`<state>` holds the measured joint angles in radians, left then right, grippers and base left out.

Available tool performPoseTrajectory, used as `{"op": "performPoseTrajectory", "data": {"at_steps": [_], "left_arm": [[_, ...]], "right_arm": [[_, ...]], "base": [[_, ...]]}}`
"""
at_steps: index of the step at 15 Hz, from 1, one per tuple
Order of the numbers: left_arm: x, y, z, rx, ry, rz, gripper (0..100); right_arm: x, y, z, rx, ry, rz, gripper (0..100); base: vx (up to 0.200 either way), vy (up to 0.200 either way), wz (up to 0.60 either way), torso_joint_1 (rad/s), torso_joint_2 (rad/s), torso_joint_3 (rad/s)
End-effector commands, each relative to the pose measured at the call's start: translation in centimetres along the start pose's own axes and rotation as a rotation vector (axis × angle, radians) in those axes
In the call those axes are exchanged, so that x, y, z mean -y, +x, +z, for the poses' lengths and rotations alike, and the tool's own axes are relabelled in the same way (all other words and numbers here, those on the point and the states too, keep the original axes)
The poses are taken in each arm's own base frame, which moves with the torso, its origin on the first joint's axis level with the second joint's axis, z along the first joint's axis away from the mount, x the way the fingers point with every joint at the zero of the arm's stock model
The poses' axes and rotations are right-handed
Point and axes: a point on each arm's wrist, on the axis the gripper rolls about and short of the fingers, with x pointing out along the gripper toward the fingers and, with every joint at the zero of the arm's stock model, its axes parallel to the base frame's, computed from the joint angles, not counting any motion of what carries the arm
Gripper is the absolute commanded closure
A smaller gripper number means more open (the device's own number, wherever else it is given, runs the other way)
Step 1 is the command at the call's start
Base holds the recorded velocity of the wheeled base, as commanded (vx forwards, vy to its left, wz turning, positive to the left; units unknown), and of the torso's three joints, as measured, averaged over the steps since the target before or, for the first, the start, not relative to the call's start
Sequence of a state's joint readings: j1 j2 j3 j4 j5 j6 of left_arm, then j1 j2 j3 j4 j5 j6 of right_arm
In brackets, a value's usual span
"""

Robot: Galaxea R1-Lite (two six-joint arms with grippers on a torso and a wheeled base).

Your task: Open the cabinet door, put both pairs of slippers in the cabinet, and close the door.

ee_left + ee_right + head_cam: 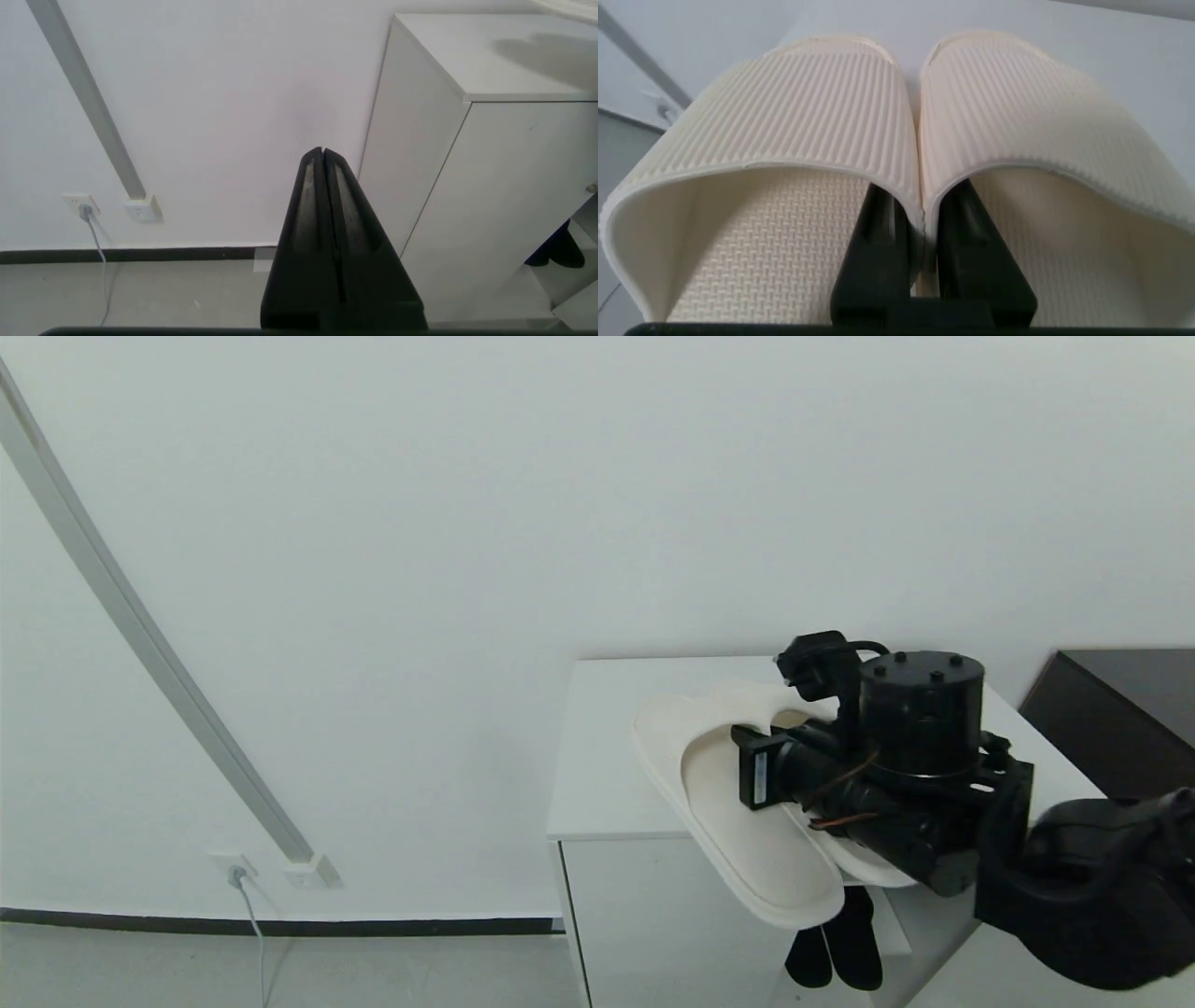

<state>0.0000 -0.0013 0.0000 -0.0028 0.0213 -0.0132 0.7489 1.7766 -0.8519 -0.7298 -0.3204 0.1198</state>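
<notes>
Cabinet (607,784), white, against the wall: black slippers (834,952) inside, low in its open front. Cream slippers (747,831), side by side, tilted over the cabinet's top front edge, heels overhanging; right tool (920,219) grasps their two touching inner walls, one finger in each slipper. Left tool (322,168) clenched on nothing, near the cabinet's side.
</notes>
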Motion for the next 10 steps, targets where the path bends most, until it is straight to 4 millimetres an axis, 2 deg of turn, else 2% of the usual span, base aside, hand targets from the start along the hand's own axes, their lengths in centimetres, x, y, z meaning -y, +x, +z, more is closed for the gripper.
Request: {"op": "performPoseTrajectory", "data": {"at_steps": [1, 4, 10], "left_arm": [[0.0, 0.01, 0.01, -0.001, -0.001, 0.0, 100], [0.0, 0.01, 0.01, -0.001, -0.001, 0.0, 100], [0.0, 0.01, 0.01, -0.001, -0.002, 0.0, 100]], "right_arm": [[0.11, -3.47, 0.38, 0.029, 0.005, 0.058, 100], [-0.02, -4.25, 0.06, 0.02, -0.005, 0.088, 100], [-0.18, -4.07, 0.02, 0.019, -0.006, 0.09, 100]], "base": [[0.0, 0.0, 0.0, 0.0, 0.0, 0.0], [0.0, 0.0, 0.0, 0.0, 0.0, 0.0], [0.0, 0.0, 0.0, 0.0, 0.0, 0.0]]}}
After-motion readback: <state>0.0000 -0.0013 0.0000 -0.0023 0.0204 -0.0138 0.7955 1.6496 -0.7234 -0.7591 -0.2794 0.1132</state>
